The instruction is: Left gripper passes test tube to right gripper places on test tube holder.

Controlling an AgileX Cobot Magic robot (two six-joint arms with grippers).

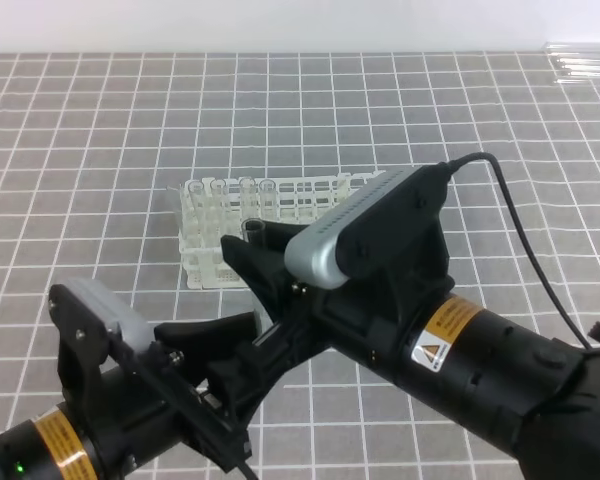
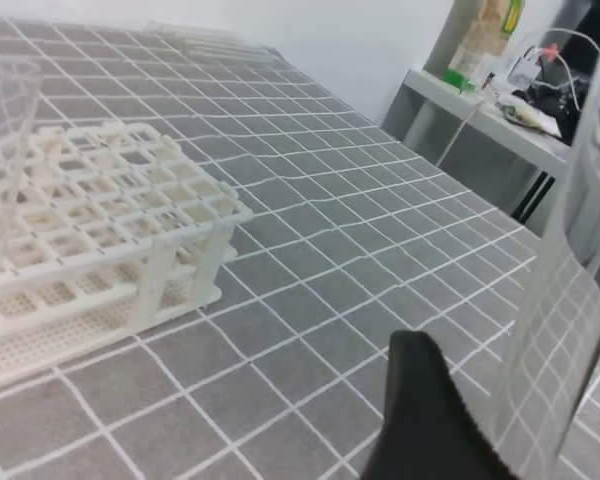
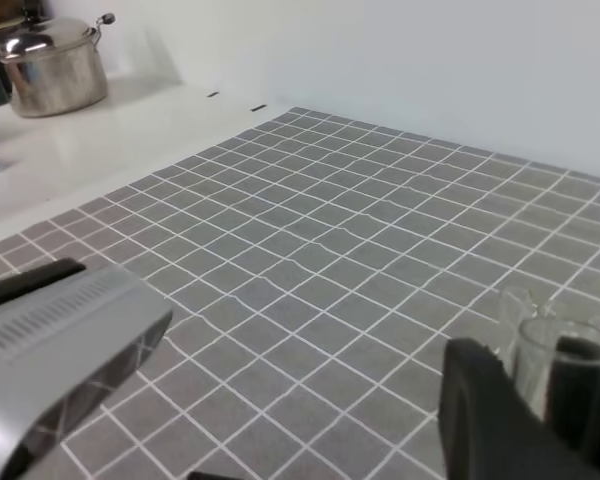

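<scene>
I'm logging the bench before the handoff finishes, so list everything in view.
test tube holder: one, white, mid-table on the mat
tubes in holder: at least four, clear, along its far left row
test tube: one, clear, between the right claw's jaws
spare tubes: several, clear, lying at the far right table edge; count unclear
grid mat: one, grey with white lines, covering the table
pot: one, shiny silver, on a white counter beyond the mat
right claw: one, black under a silver-grey housing, closed on the test tube in front of the holder
left claw: one, black, open, near left
</scene>
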